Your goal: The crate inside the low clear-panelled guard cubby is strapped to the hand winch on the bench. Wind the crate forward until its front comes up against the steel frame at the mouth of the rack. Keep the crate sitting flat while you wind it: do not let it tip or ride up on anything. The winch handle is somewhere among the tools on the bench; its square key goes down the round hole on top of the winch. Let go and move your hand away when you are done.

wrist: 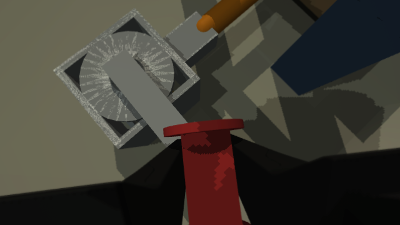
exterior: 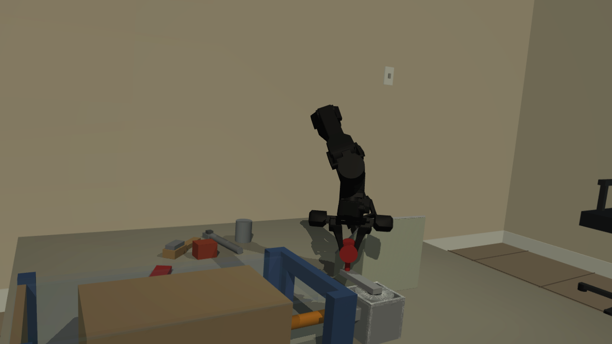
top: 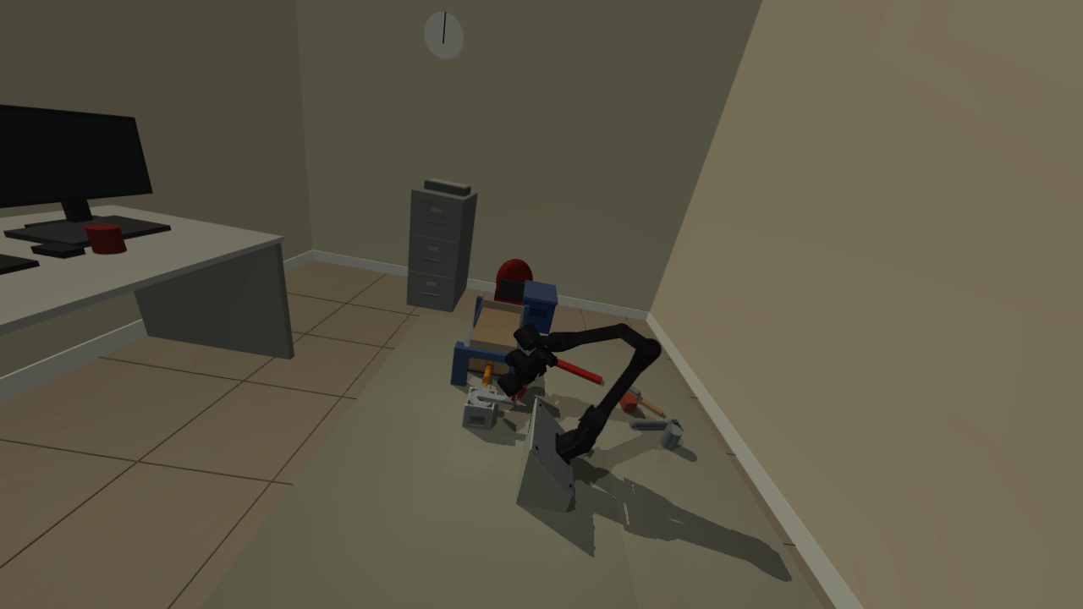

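One black arm reaches down over the bench (exterior: 106,245), its end effector (exterior: 349,244) clamped on the red knob (exterior: 348,253) of the winch handle (wrist: 147,97), whose grey bar lies across the single hand winch (exterior: 380,314). The fingertips are hidden behind the knob in the wrist view. One brown crate (exterior: 183,303) sits inside the blue steel frame (exterior: 310,278); its lower edge is cut off, and whether its front touches the frame cannot be made out. One orange roller (exterior: 306,318) shows between crate and winch. Far left lie a grey cylinder (exterior: 243,230), a red block (exterior: 204,249) and a hammer (exterior: 222,241).
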